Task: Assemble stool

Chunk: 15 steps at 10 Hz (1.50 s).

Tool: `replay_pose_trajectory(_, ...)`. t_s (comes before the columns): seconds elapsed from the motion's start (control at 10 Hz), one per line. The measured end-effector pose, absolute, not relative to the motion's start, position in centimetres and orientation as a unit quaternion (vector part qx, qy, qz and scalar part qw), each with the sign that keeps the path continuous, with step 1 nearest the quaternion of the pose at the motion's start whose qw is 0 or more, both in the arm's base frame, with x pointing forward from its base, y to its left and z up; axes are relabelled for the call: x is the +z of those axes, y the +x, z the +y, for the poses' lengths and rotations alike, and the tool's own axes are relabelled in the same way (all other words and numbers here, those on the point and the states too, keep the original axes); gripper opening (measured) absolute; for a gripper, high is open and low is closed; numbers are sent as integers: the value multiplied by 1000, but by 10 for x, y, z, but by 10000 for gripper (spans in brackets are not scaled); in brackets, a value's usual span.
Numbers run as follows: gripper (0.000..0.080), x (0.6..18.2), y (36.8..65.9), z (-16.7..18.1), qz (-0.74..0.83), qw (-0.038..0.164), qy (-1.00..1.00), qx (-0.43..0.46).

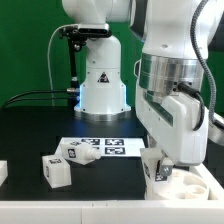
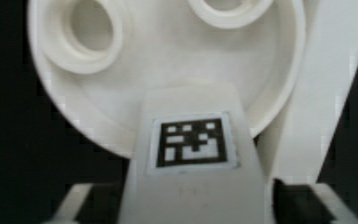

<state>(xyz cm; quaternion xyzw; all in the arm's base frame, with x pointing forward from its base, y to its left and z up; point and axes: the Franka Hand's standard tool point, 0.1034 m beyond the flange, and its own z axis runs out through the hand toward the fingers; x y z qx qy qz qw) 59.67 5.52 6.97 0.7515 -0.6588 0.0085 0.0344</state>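
Observation:
The round white seat disc point(image 1: 188, 186) lies at the front of the exterior view's right. In the wrist view the seat disc point(image 2: 140, 80) fills the frame, rim up, with two round sockets showing. My gripper point(image 1: 160, 168) hangs low at the seat's near-left edge and is opening around a chunky white leg point(image 1: 151, 164) with a tag. In the wrist view the gripper point(image 2: 194, 200) has that leg point(image 2: 194, 140) between its fingers point(image 2: 91, 200), its tagged face toward the camera and its far end over the disc. Two loose legs point(image 1: 57, 168) point(image 1: 82, 152) lie at the exterior view's left.
The marker board point(image 1: 108, 147) lies flat mid-table between the loose legs and the seat. The robot base point(image 1: 103, 88) stands behind it. A white part point(image 1: 3, 172) shows at the exterior view's left edge. The table is black.

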Motion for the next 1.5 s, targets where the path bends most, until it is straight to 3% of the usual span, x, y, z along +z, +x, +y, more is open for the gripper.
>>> replay_pose_trajectory(0.1,575,76,599,56,-653,28,757,9)
replay_pose_trajectory(0.2,626,85,598,55,-647,19,762,8)
replay_pose_trajectory(0.5,648,118,607,31,-617,-5,787,12)
replay_pose_trajectory(0.9,649,114,606,34,-615,-3,788,13)
replay_pose_trajectory(1.5,649,102,589,1,-388,-8,921,37)
